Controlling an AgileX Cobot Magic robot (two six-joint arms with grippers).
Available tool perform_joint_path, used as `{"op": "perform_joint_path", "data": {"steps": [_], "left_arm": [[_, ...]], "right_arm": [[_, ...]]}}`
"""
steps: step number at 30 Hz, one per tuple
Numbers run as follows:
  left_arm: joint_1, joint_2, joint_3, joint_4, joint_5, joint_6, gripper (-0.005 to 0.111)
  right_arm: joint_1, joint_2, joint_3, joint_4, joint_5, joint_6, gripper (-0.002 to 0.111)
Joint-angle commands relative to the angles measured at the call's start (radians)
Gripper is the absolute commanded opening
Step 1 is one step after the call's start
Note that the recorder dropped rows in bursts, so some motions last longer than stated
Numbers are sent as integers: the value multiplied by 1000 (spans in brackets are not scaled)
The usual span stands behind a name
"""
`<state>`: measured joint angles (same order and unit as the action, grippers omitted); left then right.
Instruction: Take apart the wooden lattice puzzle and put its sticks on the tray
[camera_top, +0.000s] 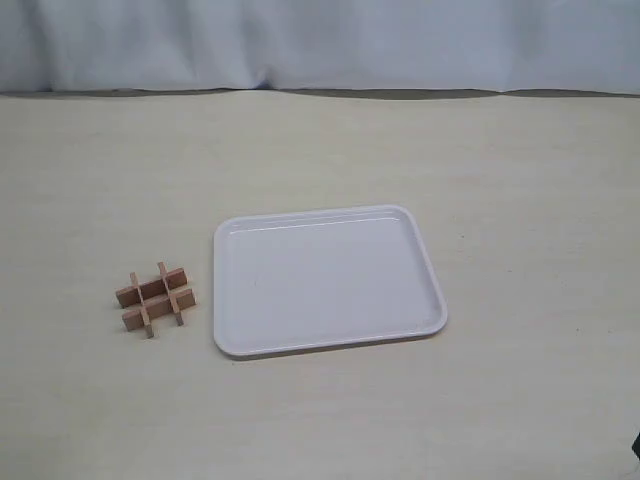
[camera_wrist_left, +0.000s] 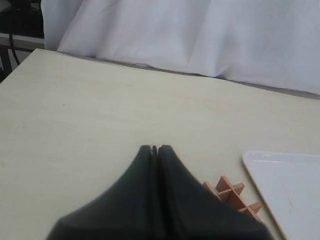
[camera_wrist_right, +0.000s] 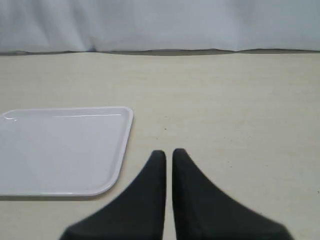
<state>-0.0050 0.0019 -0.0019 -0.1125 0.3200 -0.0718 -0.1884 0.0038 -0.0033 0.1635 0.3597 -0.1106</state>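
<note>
The wooden lattice puzzle (camera_top: 155, 298) lies assembled on the table just left of the tray (camera_top: 330, 280), its four reddish-brown sticks still interlocked, two across two. The white tray holds nothing. Neither gripper shows in the exterior view. In the left wrist view my left gripper (camera_wrist_left: 154, 148) is shut and empty, hanging above the table, with the puzzle (camera_wrist_left: 231, 194) partly hidden behind one finger and the tray's corner (camera_wrist_left: 295, 190) beyond it. My right gripper (camera_wrist_right: 169, 152) is shut with only a thin slit between the fingers, holding nothing, beside the tray's corner (camera_wrist_right: 60, 150).
A pale beige table (camera_top: 520, 160) carries everything. White cloth (camera_top: 320, 40) hangs along its far edge. A dark sliver (camera_top: 636, 450) shows at the lower right border of the exterior view.
</note>
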Motion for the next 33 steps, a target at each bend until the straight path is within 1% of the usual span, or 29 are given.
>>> {"op": "perform_joint_path", "data": {"steps": [1,7,10,14,17,20,21,23,26,28,30,31,32,33], "left_arm": [[-7,-2,2,-1,-11,-3,0],[-7,-2,2,-1,-11,-3,0],[-7,-2,2,-9,-53,-3,0],[-7,-2,2,-103,-179,-3,0],[-7,-2,2,-200,-314,-3,0],[-7,-2,2,-243,-458,-12,0],[-7,-2,2,-262,-503,-28,0],[-7,-2,2,-276,-544,-101,0],[-7,-2,2,-271,-533,-232,0],[-7,-2,0,-263,-531,-271,0],[-7,-2,-64,-257,-497,-265,0],[-7,-2,-100,-231,-478,-263,0],[-7,20,-152,-174,-457,-263,0],[-7,97,-257,-63,-399,-263,0]], "right_arm": [[-7,-4,3,1,2,-2,5],[-7,-4,3,1,2,-2,5],[-7,-4,3,1,2,-2,5],[-7,-4,3,1,2,-2,5],[-7,-4,3,1,2,-2,5],[-7,-4,3,1,2,-2,5],[-7,-4,3,1,2,-2,5],[-7,-4,3,1,2,-2,5],[-7,-4,3,1,2,-2,5],[-7,-4,3,1,2,-2,5],[-7,-4,3,1,2,-2,5],[-7,-4,3,1,2,-2,5],[-7,-4,3,1,2,-2,5],[-7,-4,3,1,2,-2,5]]}}
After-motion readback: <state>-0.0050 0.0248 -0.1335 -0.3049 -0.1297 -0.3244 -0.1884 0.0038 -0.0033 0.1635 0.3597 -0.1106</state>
